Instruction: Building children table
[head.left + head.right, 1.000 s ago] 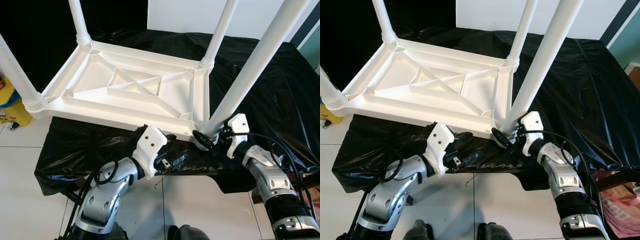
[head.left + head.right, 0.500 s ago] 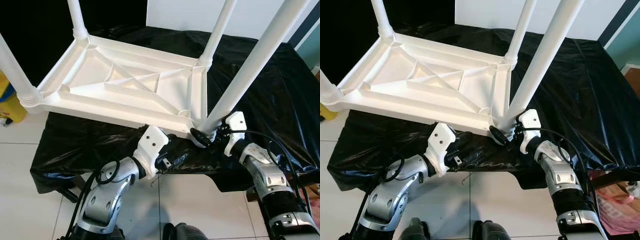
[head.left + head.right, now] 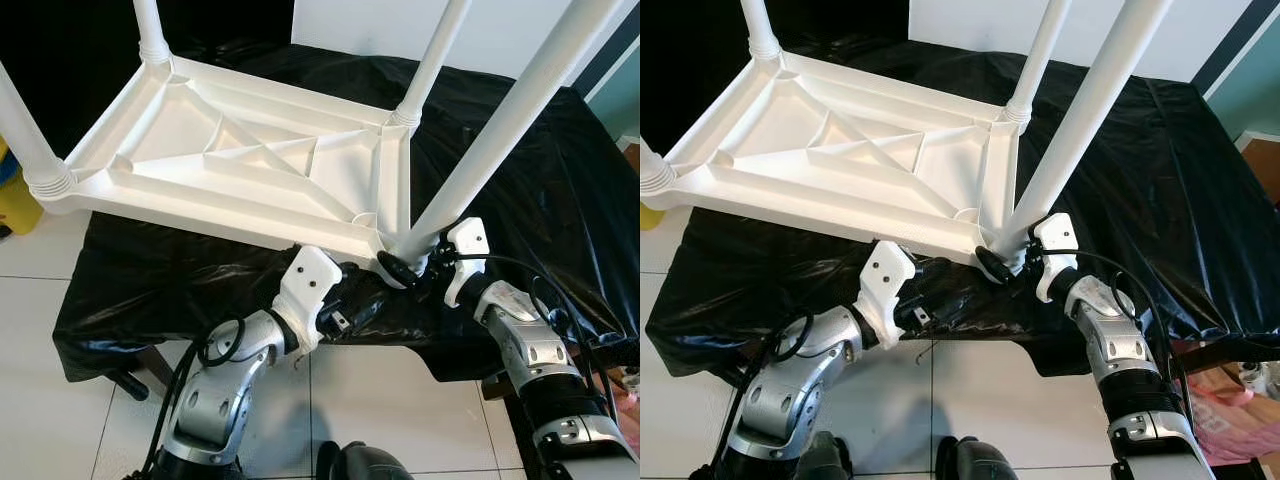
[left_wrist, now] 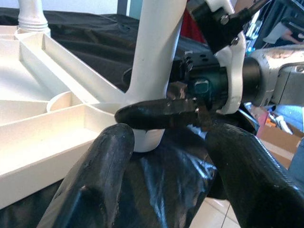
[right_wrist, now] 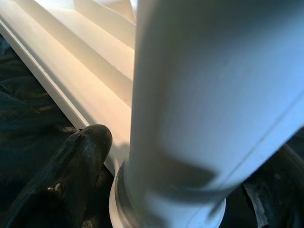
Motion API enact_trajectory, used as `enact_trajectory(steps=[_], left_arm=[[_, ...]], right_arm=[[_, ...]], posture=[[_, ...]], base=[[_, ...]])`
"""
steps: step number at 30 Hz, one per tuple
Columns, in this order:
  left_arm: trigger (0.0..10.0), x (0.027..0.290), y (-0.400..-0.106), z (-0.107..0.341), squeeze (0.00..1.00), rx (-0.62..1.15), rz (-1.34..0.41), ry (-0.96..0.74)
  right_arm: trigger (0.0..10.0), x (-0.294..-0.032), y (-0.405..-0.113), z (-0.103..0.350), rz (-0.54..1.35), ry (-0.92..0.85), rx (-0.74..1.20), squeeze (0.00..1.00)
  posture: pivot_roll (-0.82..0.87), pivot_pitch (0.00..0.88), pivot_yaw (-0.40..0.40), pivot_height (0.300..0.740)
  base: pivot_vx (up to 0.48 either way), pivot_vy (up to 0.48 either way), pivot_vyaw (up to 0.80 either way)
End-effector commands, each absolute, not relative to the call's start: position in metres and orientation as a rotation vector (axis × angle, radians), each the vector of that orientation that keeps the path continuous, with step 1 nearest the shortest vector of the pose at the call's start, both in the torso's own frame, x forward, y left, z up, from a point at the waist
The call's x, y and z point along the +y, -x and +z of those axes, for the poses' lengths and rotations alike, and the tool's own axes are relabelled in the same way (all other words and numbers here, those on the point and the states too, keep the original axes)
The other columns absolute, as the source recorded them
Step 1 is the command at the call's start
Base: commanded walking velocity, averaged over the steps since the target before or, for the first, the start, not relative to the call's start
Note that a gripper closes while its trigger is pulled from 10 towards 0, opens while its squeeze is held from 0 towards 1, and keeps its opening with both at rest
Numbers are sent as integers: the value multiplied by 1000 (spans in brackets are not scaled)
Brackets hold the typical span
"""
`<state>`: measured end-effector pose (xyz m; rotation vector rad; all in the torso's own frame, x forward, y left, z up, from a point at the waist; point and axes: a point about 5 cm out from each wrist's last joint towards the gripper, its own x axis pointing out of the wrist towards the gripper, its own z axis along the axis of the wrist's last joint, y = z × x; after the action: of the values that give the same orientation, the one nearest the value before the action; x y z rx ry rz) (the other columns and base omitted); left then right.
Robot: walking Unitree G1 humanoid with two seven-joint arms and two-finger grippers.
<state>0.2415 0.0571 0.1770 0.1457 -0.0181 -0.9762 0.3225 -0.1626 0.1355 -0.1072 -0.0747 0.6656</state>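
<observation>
Broadly, left to right:

Far left: a yellow plastic object [image 3: 18, 200] stands on the pale tiled floor [image 3: 45, 400] beside the bench [image 3: 560, 200], which is draped in crinkled black plastic sheeting.

Table: the white moulded plastic children's table [image 3: 250, 165] lies upside down on the bench, ribbed underside up, its near edge set back from the bench's front. Four white round plastic legs rise from the corners; the near-right leg [image 3: 500, 125] leans up toward the camera.

Left end effector: the left end effector [image 3: 350, 305] is in front of the table's near edge, just beside the near-right corner. In its wrist view the two black fingers [image 4: 92, 180] stand wide apart, holding nothing, aimed at the foot of that leg.

Right end effector: the right end effector [image 3: 408, 268] is at the base of the near-right leg. One black finger wraps the leg's collar where it enters the corner socket, as the left wrist view shows; I judge it closed on the leg.

Change: over the last second the whole view has shifted, so the head camera moved; against the table, both end effectors sit where they were, the right one keeping its hold at the collar.

Meaning: all four legs look seated, so the work is probably at the last one, tightening or checking it. Whether it is fully home cannot be told.
</observation>
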Motion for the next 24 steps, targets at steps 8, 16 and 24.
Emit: enact_trajectory(steps=[8,16,24], left_arm=[[10000,55,-250,182,0,-46,-806,-128],[10000,51,-250,181,0,-52,-798,-116],[10000,51,-248,180,0,-47,-801,-115]], right_arm=[[10000,-163,-325,135,685,133,-55,0],[10000,-164,-328,139,695,144,-57,0],[10000,-164,-329,140,695,144,-60,0]], posture=[[173,156,-241,740],[170,156,-253,740],[172,163,-247,740]], base=[[0,0,0],[0,0,0],[0,0,0]])
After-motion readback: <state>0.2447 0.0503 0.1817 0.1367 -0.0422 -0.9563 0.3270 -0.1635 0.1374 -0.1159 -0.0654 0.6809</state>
